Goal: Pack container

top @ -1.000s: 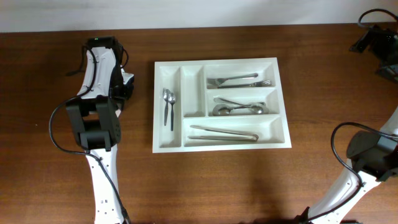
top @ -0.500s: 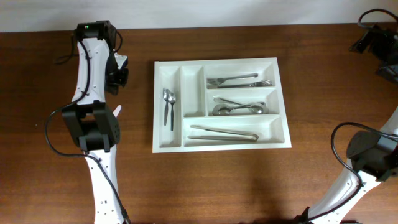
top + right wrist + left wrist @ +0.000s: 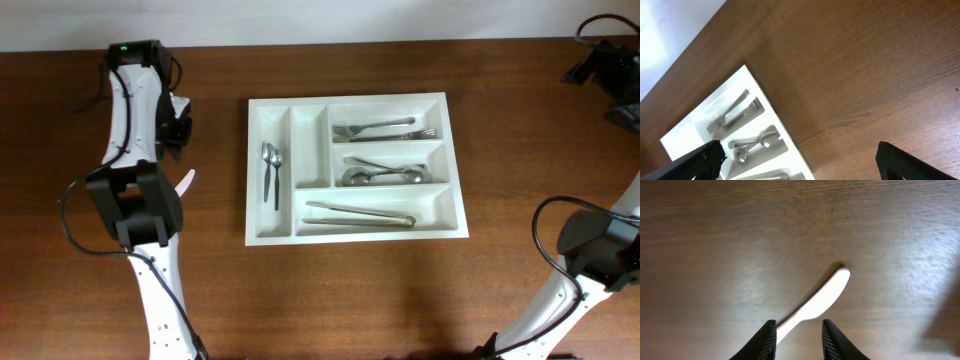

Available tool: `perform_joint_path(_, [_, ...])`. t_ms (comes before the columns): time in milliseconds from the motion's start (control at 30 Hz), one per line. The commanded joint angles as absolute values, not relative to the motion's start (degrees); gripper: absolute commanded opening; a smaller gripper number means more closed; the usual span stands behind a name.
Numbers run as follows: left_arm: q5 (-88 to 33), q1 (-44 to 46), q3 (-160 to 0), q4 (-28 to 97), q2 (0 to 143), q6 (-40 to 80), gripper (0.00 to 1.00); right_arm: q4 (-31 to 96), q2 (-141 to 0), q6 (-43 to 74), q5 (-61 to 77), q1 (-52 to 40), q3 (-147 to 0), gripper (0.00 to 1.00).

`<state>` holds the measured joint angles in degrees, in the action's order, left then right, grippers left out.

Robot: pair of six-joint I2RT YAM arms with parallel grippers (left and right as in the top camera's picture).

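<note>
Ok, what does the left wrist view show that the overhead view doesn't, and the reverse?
Only the left wrist view: the left gripper open, with the blade end of a white utensil showing ahead of its fingers. Only the overhead view: the container holding forks, spoons and tongs. Both: the white utensil, partly hidden overhead, lying on the wooden table.

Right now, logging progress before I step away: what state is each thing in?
container: flat on the table, four compartments hold cutlery, one narrow compartment empty
white utensil: lying on table, outside container
left gripper: open, over the white utensil
right gripper: open, holding nothing
</note>
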<state>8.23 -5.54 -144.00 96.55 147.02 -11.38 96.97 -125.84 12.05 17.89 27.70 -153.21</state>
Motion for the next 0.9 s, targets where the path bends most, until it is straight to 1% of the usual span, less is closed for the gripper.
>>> perform_joint_path(0, [8.86,-5.37,-144.24,96.73,132.53,-12.36,0.36,97.32,-126.15,12.32,17.37,27.4,-152.99,0.99])
perform_joint_path(67, [8.91,-5.76,-144.24,96.73,127.83,-13.63,0.38,97.32,-126.15,12.32,17.37,27.4,-152.99,0.99])
perform_joint_path(167, [8.6,-7.51,-143.44,96.71,122.61,-15.81,0.47,97.32,-126.15,12.32,17.34,27.4,-152.99,0.99])
perform_joint_path(233, [5.04,-9.56,-141.51,96.71,120.16,-18.76,0.51,97.32,-126.15,12.32,17.34,27.4,-152.99,0.99])
perform_joint_path(300, [0.03,-11.84,-138.45,96.71,119.04,-22.7,0.53,97.32,-126.15,12.32,17.34,27.38,-152.99,0.99])
perform_joint_path(367, [-2.55,-13.85,-134.28,96.71,118.91,-26.44,0.53,97.32,-126.15,12.32,17.37,27.38,-152.99,0.99])
perform_joint_path(500, [-2.61,-16.4,-122.67,94.43,118.91,-32.64,0.53,97.32,-126.15,12.32,17.37,27.38,-152.99,0.99])
perform_joint_path(700, [-2.59,-17.56,-107.18,81.65,118.91,-40.34,0.52,97.1,-126.15,12.32,17.34,27.4,-152.99,0.99])
perform_joint_path(867, [-1.15,-17.26,-99.18,72.53,118.91,-43.66,0.52,97.03,-126.15,12.32,17.34,27.4,-152.99,0.99])
